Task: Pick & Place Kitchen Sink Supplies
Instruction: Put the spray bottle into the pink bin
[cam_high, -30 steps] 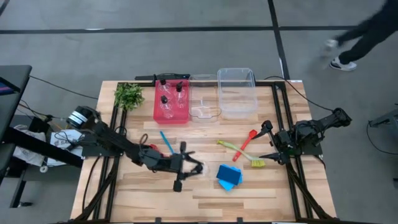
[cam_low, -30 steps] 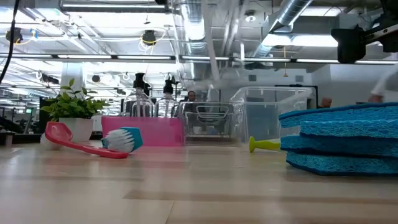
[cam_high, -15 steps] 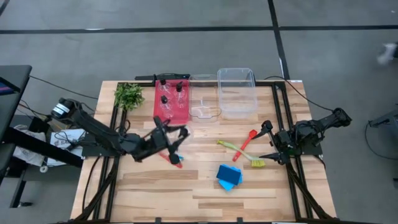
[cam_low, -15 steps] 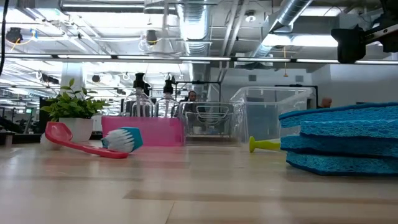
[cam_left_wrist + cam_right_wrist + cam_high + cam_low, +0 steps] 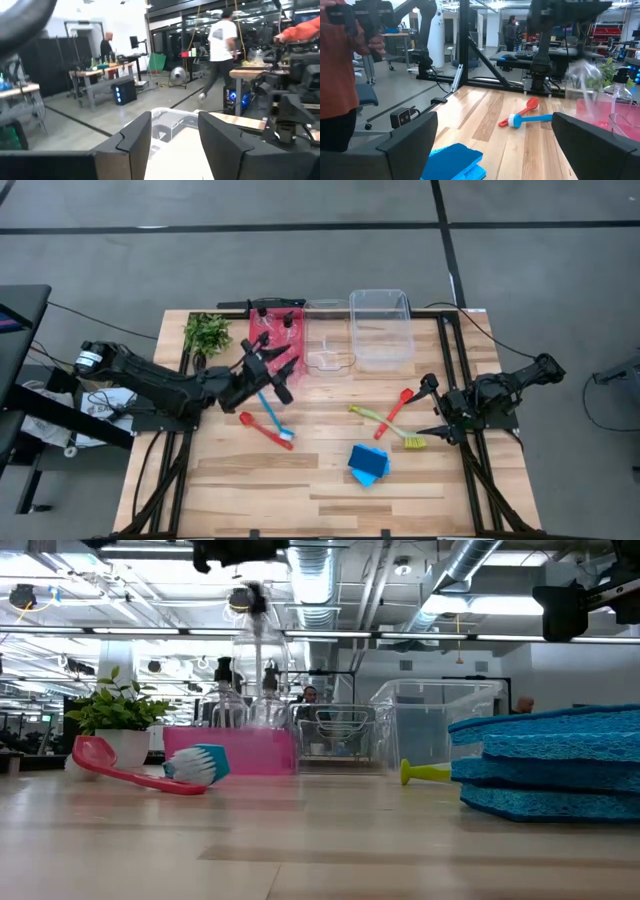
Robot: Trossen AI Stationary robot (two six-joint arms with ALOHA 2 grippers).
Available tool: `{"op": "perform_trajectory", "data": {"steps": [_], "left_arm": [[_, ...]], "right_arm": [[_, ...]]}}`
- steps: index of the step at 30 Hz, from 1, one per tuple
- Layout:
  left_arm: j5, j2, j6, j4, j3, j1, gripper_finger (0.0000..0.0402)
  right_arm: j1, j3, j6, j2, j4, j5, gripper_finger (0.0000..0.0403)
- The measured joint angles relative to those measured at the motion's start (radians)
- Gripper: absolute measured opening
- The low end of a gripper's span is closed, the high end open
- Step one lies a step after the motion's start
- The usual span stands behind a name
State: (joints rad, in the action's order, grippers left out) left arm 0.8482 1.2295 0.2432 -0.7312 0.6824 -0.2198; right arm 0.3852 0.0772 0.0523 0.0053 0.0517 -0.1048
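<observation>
While the left end effector [image 5: 268, 368] hung over the near edge of the red bin [image 5: 251, 352], a small clear bottle [image 5: 256, 640] with a black cap was right below it in the air. The bottle looked smeared, and I could see the room through its body. In the left wrist view the two dark fingers stood with a moderate gap between them, holding nothing. Other clear bottles [image 5: 288, 322] with black caps stood upright inside the red bin.

On the wooden surface [image 5: 330, 500], just in front of that bin, lay a thin blue-handled brush [image 5: 266, 429] with a blue and white head, and a thin red utensil [image 5: 267, 406] lay beside it. Blue rectangular sponges [image 5: 368, 463] lay in a stack nearer the front, a little to the right. A yellow-green brush [image 5: 385, 427] and a red utensil [image 5: 396, 408] lay close together near the right end effector [image 5: 437, 410]. That one waited at the right side of the surface with fingers spread wide and nothing between them.
</observation>
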Motion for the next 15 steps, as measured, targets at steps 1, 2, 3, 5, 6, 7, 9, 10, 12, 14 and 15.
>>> {"op": "perform_trajectory", "data": {"steps": [1, 2, 3, 5, 6, 7, 9, 10, 12, 14, 15], "left_arm": [[-0.018, 0.0, -0.022, -0.001, -0.004, 0.019, 0.0161], [-0.031, 0.0, -0.039, -0.003, -0.008, 0.036, 0.0158], [-0.037, 0.0, -0.044, -0.003, -0.011, 0.054, 0.0153], [-0.037, 0.001, -0.042, -0.001, -0.012, 0.083, 0.0143], [-0.037, 0.001, -0.042, -0.002, -0.012, 0.099, 0.0137], [-0.038, 0.001, -0.041, -0.003, -0.012, 0.113, 0.0132], [-0.037, 0.001, -0.041, -0.001, -0.012, 0.132, 0.0121], [-0.037, 0.001, -0.04, -0.001, -0.012, 0.134, 0.0116], [-0.056, 0.001, -0.039, 0.019, -0.012, 0.132, 0.0107], [-0.076, 0.002, -0.039, 0.048, -0.012, 0.121, 0.0102], [-0.08, 0.001, -0.04, 0.055, -0.012, 0.112, 0.01]], "right_arm": [[0.0, 0.0, 0.0, 0.0, 0.0, 0.0, 0.0386], [0.0, 0.0, 0.0, 0.0, 0.0, 0.0, 0.0386], [0.0, 0.0, 0.0, 0.0, 0.0, 0.0, 0.0386], [0.0, 0.0, 0.0, 0.0, 0.0, 0.0, 0.0386], [0.0, 0.0, 0.0, 0.0, 0.0, 0.0, 0.0386], [0.0, 0.0, 0.0, 0.0, 0.0, 0.0, 0.0386], [0.0, 0.0, 0.0, 0.0, 0.0, 0.0, 0.0386], [0.0, 0.0, 0.0, 0.0, 0.0, 0.0, 0.0386], [0.0, 0.0, 0.0, 0.0, 0.0, 0.0, 0.0386], [0.0, 0.0, 0.0, 0.0, 0.0, 0.0, 0.0386], [0.0, 0.0, 0.0, 0.0, 0.0, 0.0, 0.0386]]}}
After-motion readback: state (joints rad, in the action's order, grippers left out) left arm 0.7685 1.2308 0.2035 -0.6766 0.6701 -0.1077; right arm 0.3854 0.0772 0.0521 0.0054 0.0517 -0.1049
